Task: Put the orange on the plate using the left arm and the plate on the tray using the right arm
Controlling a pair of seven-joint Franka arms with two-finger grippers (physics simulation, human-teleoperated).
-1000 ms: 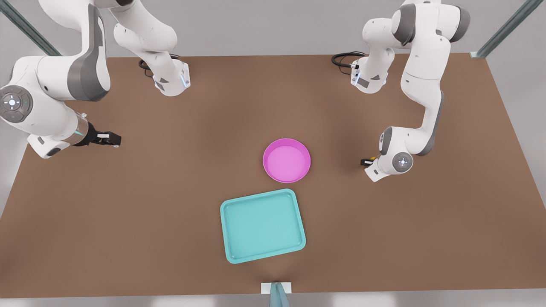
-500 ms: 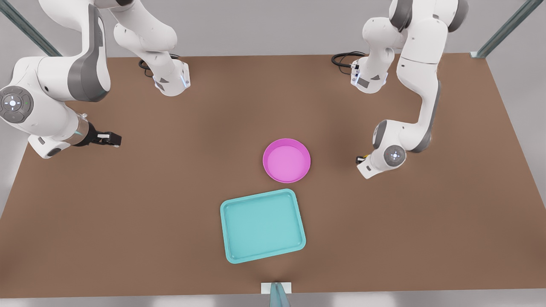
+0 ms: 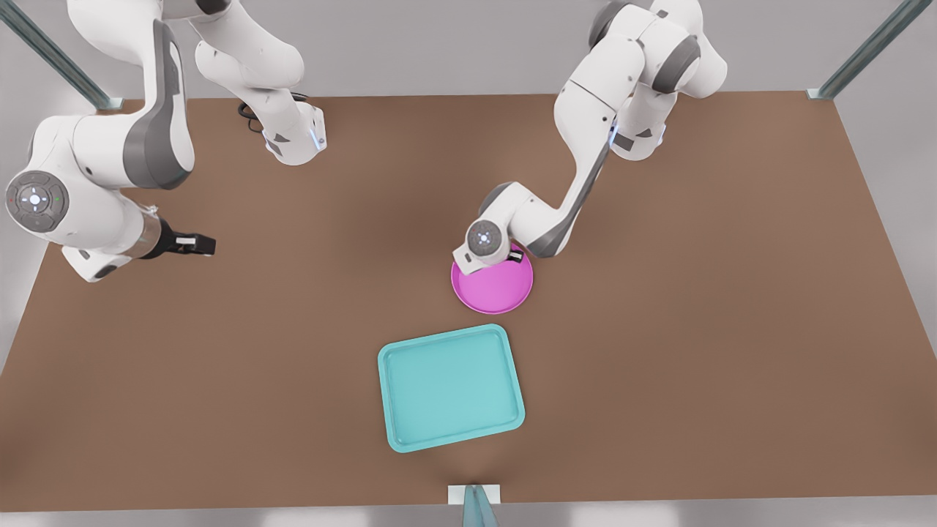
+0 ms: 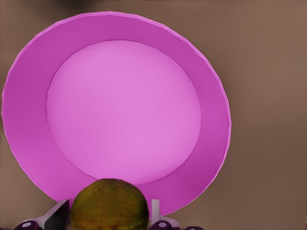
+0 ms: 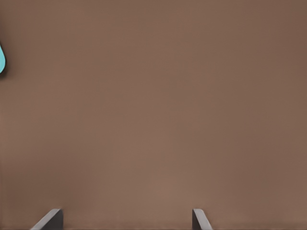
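Observation:
The pink plate (image 3: 495, 290) lies mid-table, just beyond the teal tray (image 3: 450, 388). Coming in from the front view's right, my left gripper (image 3: 512, 258) hangs over the plate's far rim. In the left wrist view it (image 4: 109, 213) is shut on the mottled yellow-orange orange (image 4: 109, 206), with the plate (image 4: 124, 110) below and ahead of it. The wrist hides the orange in the front view. My right gripper (image 3: 198, 245) waits above the table at the front view's left, open, its fingertips (image 5: 53, 218) wide apart over bare brown surface.
Both arm bases stand at the table's back edge, with black cables (image 3: 249, 117) beside the one on the front view's left. A small white bracket (image 3: 474, 495) sits at the front edge. A corner of the tray (image 5: 1, 60) shows in the right wrist view.
The left arm has swung from the front view's right in over the plate's far rim, carrying the orange. The right arm has shifted only slightly.

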